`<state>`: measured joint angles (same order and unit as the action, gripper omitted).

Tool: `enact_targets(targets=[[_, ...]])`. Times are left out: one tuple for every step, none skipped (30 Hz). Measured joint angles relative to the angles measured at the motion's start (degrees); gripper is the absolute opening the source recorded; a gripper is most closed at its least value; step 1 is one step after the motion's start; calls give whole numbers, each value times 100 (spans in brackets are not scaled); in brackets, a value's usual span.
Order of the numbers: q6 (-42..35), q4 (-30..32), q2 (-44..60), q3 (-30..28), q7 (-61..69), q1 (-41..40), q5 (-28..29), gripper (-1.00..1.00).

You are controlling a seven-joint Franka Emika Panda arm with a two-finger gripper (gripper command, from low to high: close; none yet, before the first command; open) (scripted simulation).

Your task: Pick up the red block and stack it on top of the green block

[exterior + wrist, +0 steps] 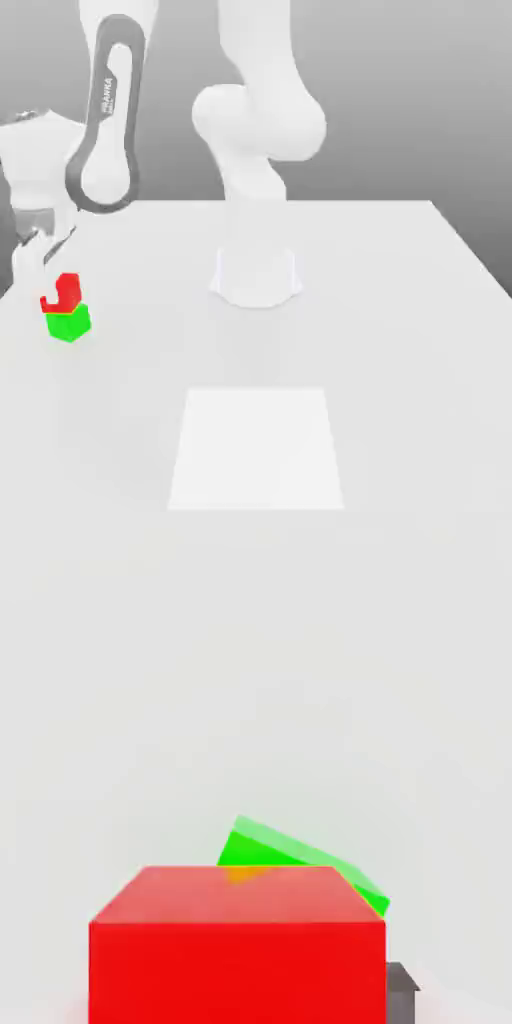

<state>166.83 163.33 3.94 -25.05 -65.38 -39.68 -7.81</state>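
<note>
The small matte red cube (pixel 66 291) is seen resting on the small matte green cube (pixel 68 322); the two-finger gripper (pixel 42 268) is placed around the red cube, but its grip cannot be told.

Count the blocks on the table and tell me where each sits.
2. The red block sits on top of the green block, near the table's edge on the exterior view's left, beside the gripper. None looks hidden.
</note>
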Motion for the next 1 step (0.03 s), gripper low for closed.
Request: enact_targets(targets=[[0, 0, 0, 0, 0, 0, 0, 100]])
